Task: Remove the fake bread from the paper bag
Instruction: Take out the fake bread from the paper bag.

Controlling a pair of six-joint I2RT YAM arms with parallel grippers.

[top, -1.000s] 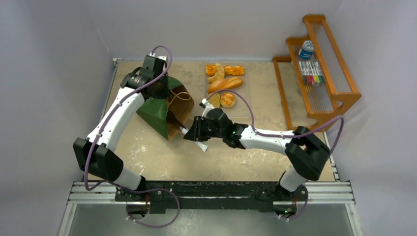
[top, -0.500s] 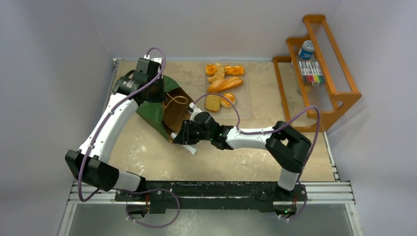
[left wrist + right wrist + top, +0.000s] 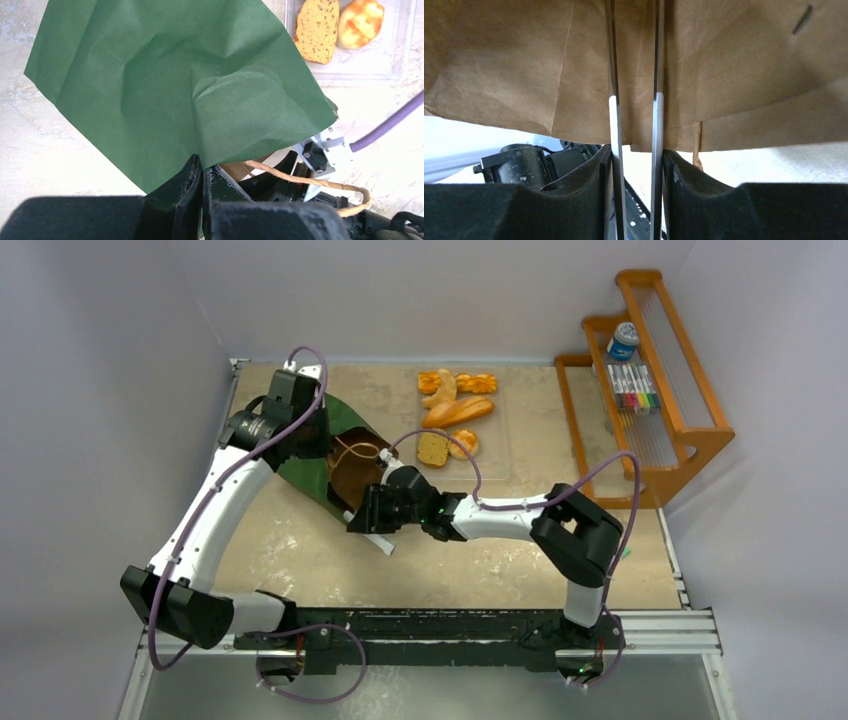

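The dark green paper bag (image 3: 308,468) lies on its side at the table's left, its brown mouth (image 3: 350,478) facing right. My left gripper (image 3: 312,440) is shut on the bag's upper edge (image 3: 175,85), jaws (image 3: 201,172) pinched on the green paper. My right gripper (image 3: 364,510) is at the bag's mouth, shut on long metal tongs (image 3: 657,125). The two tong blades reach into the kraft interior (image 3: 524,65). No bread shows inside the bag. Several fake bread pieces (image 3: 456,410) lie at the back, among them a brown slice (image 3: 316,31) and a bun (image 3: 361,16).
The bread pieces rest on a clear tray (image 3: 500,455) right of the bag. A wooden rack (image 3: 660,390) with markers and a blue-lidded jar stands at the right edge. The bag's cord handle (image 3: 310,181) loops loose at its mouth.
My right arm has moved left and shifted the tongs left in the bag's mouth. The left arm has shifted slightly left with the bag's edge.
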